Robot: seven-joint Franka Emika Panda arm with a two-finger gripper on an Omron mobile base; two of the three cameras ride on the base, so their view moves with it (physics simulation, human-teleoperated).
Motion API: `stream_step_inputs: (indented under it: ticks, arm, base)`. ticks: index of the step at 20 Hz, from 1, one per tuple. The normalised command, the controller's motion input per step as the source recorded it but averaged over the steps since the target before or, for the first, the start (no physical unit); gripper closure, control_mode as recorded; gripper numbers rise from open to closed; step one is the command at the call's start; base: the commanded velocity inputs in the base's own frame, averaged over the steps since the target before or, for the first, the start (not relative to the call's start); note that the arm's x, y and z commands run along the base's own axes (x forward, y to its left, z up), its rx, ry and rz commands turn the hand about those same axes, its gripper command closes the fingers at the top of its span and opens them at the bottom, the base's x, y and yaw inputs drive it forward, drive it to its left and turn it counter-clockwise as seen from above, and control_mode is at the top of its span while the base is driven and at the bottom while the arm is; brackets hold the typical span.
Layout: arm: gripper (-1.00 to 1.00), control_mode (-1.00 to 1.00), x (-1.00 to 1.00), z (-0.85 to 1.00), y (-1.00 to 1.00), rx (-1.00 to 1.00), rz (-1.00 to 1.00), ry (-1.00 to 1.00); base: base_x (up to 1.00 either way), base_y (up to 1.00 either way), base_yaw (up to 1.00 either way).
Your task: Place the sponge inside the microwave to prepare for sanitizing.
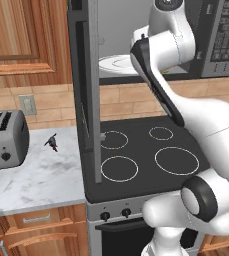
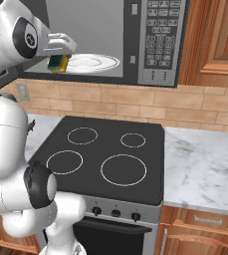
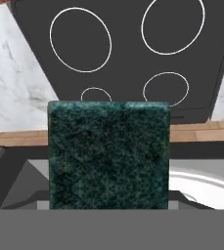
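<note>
In the right base view my gripper [image 2: 60, 54] is shut on the sponge [image 2: 58, 63], a yellow block with a dark green layer. It hangs at the left side of the microwave's [image 2: 158, 40] open mouth, just above the left rim of the white glass plate [image 2: 93, 63]. Seen from the hand, the sponge's green face [image 3: 108, 155] hides my fingertips, and the plate's edge [image 3: 204, 190] shows at the lower right. From the left base camera my arm covers the hand; the microwave's keypad [image 1: 225, 35] and plate [image 1: 113, 65] are visible.
The microwave door [image 1: 83, 90] stands swung open to the left, over the stove's left edge. Below lies the black four-ring cooktop [image 1: 146, 155]. On the marble counter to the left stand a silver toaster [image 1: 3, 140] and a small dark spiky object [image 1: 51, 143].
</note>
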Motion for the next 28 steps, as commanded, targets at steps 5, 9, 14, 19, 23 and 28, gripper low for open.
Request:
stream_step_inputs:
  ticks: [5, 9, 14, 19, 23, 28]
  arm:
    - [1.00, -1.00, 0.47, -0.31, 0.00, 0.03, 0.03, -0.04]
    - [1.00, -1.00, 0.44, -0.06, -0.16, 0.08, 0.14, 0.00]
    - [1.00, -1.00, 0.48, 0.00, -0.04, 0.07, 0.11, 0.05]
    - [1.00, -1.00, 0.27, 0.00, 0.00, 0.02, 0.03, 0.03]
    - [1.00, -1.00, 0.35, 0.00, 0.01, 0.00, 0.00, 0.02]
    - [1.00, -1.00, 0.35, 0.00, 0.00, 0.00, 0.00, 0.00]
  base:
    - [0.00, 0.00, 0.00]
    - [0.00, 0.00, 0.00]
    - [0.00, 0.00, 0.00]
    - [0.00, 0.00, 0.00]
    - [0.00, 0.00, 0.00]
    - [0.00, 0.00, 0.00]
